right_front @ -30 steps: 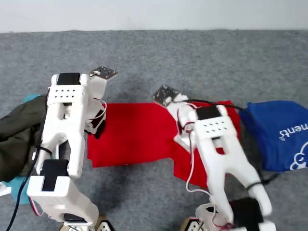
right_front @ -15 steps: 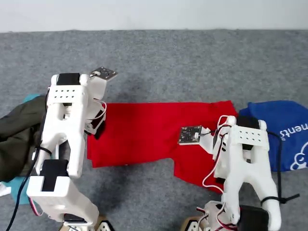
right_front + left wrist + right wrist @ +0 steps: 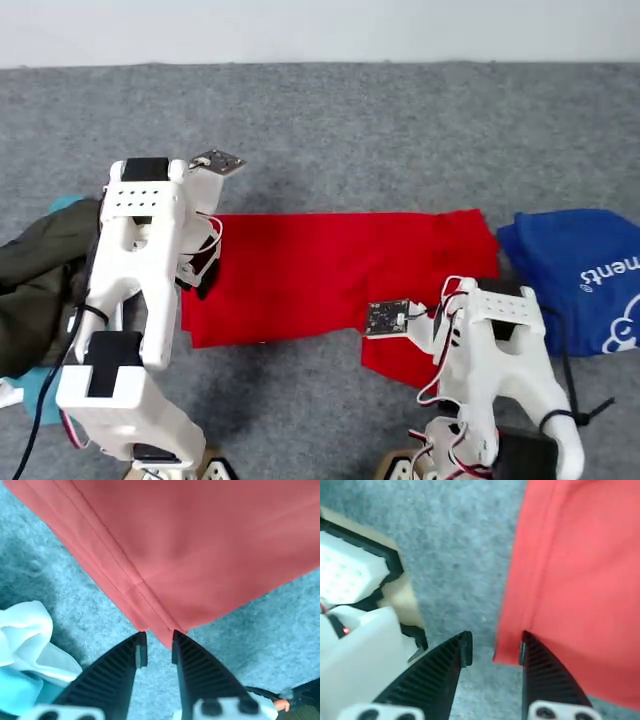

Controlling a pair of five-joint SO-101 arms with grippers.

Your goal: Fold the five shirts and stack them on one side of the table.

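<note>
Grey table [image 3: 350, 120]: right hand [image 3: 495, 647], half-open, retreated to red shirt [image 3: 300, 270] hem; left hand [image 3: 159, 642] narrow.

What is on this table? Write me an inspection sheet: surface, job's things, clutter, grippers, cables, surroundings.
Surface: grey carpet-like table covering.
Job's things: red fabric shirt spread flat at centre; blue shirt with white print bunched at the right edge; dark olive shirt heaped at the left edge over light teal fabric.
Clutter: nothing seen.
Grippers: left gripper narrowly open at a corner of the red shirt; right gripper open, straddling the red shirt's hem.
Cables: black cable along the left arm; red and white wires on the right arm.
Surroundings: white wall behind the table.
</note>
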